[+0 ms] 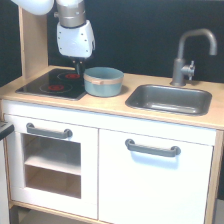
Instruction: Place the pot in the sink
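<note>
A toy kitchen stands against a dark wall, its light wood surface point(107, 104) running across the top of white cabinets. The pot point(103, 81) sits upright on this surface, a shallow blue-grey round thing with a pale tan band at the rim. It rests between the stovetop and the sink, just beside the stovetop's near corner on the exterior view's right, perhaps overlapping that edge slightly; the exact contact is hard to read.

The sink point(169, 99) is a dark grey basin with rounded corners, sunk into the surface toward the exterior view's right end. It is apart from the pot, with a strip of bare wood between them. A grey curved tap point(189, 55) rises at the back edge behind the sink.

The black stovetop point(52, 85) with red rings fills the surface's end on the exterior view's left, next to a tall wooden side panel point(32, 42).

The arm comes down from the top of the view, its white wrist housing point(75, 39) hanging above the stovetop's back edge. The claw point(78, 66) shows only as a short dark stub below the housing, just behind and to the left of the pot's rim. Whether it is spread or closed cannot be told, and it has no visible hold on the pot.

Below, two grey handles point(49, 132) point(152, 148) cross the cabinet fronts, and the lower door on the exterior view's left has a window showing a shelf point(52, 164).
</note>
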Controlling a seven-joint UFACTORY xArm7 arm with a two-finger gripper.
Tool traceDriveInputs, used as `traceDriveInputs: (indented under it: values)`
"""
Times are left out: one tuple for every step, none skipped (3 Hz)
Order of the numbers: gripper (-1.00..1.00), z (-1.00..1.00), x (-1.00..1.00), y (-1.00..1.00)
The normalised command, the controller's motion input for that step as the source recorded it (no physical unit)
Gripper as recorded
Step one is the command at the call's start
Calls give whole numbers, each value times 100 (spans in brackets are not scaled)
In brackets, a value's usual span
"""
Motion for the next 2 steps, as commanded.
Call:
traceDriveInputs:
  values:
    - [-79,1,91,28]
    - [-3,-19,38,18]
